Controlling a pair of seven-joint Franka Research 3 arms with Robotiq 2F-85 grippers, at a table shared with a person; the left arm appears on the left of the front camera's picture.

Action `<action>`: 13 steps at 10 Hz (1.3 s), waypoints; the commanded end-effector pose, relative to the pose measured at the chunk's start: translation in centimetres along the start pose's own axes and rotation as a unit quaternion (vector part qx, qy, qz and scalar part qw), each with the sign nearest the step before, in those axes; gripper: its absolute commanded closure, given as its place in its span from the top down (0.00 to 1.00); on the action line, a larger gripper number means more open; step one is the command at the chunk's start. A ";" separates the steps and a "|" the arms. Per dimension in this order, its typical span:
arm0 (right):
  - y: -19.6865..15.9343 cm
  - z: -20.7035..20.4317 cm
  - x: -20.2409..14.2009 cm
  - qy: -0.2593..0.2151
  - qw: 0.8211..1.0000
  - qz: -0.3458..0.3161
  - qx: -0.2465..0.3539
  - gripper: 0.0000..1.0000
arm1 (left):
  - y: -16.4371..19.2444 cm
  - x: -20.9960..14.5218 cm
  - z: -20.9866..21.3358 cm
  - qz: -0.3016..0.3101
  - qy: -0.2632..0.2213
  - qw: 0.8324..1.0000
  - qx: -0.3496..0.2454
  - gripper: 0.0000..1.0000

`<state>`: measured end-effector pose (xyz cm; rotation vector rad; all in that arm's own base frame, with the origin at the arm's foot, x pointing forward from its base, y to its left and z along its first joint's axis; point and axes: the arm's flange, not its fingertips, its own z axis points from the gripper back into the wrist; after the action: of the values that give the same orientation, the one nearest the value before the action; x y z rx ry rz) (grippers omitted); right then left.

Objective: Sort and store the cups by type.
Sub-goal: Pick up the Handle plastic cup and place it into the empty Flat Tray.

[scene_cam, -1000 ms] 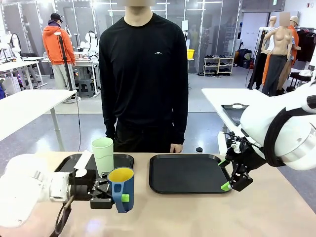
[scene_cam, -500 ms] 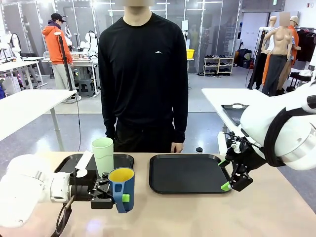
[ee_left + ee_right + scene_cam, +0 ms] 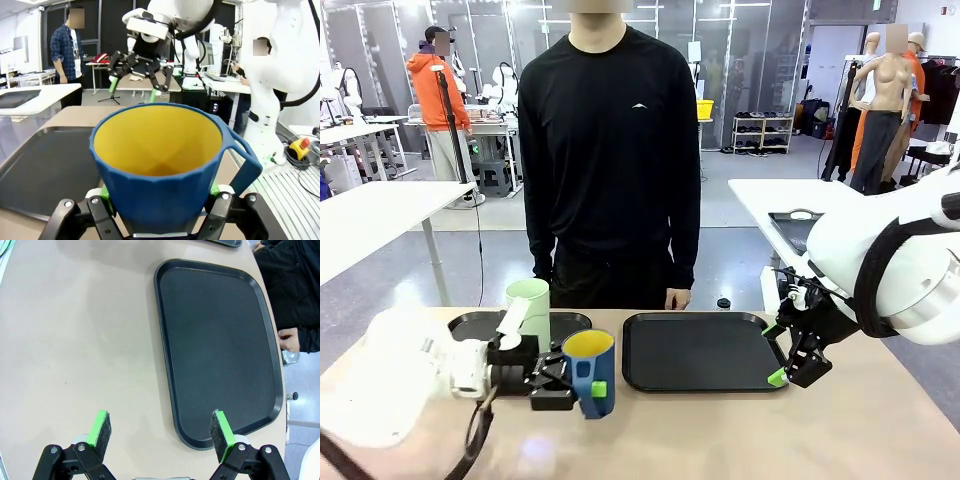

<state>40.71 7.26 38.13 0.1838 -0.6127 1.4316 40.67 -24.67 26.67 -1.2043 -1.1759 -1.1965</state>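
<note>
My left gripper (image 3: pixel 582 385) is shut on the blue mug (image 3: pixel 589 372), which has a yellow inside and hangs a little above the table, left of the big black tray (image 3: pixel 700 350). The left wrist view looks into the mug (image 3: pixel 160 160), its handle to the right, green pads (image 3: pixel 214 190) pressed on its sides. The pale mint-green tumbler (image 3: pixel 528 312) stands upright on the small black tray (image 3: pixel 470 325) behind. My right gripper (image 3: pixel 782 352) hangs open over the big tray's right edge; its wrist view shows the green pads (image 3: pixel 102 426) wide apart above the tray (image 3: pixel 220 345) and bare table.
A person in black stands at the far edge, one hand (image 3: pixel 675 299) near the big tray's back rim. A small dark cap (image 3: pixel 723 302) lies beyond that tray. Tan tabletop (image 3: pixel 740 430) lies open in front.
My left arm has carried the blue mug to the right and slightly away from me, toward the big tray. The right arm and the tumbler have not moved.
</note>
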 end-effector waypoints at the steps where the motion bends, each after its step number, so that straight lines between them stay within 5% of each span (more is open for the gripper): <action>1: 0.2 -0.1 0.1 0.010 1.000 -0.008 -0.003 1.00 | 0.4 -1.4 -5.0 -0.046 0.007 0.998 0.047 0.74; 8: 0.2 -0.1 0.1 0.010 1.000 -0.008 -0.003 1.00 | 1.4 -1.1 -15.5 -0.073 0.004 0.996 0.058 0.74; 13: 0.2 -0.1 0.1 0.010 1.000 -0.008 -0.003 1.00 | 4.4 -1.0 -18.8 -0.069 0.009 0.995 0.067 0.74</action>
<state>40.71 7.25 38.11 0.1842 -0.6125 1.4314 47.14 -31.83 28.43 -1.0682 -1.2996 -1.2310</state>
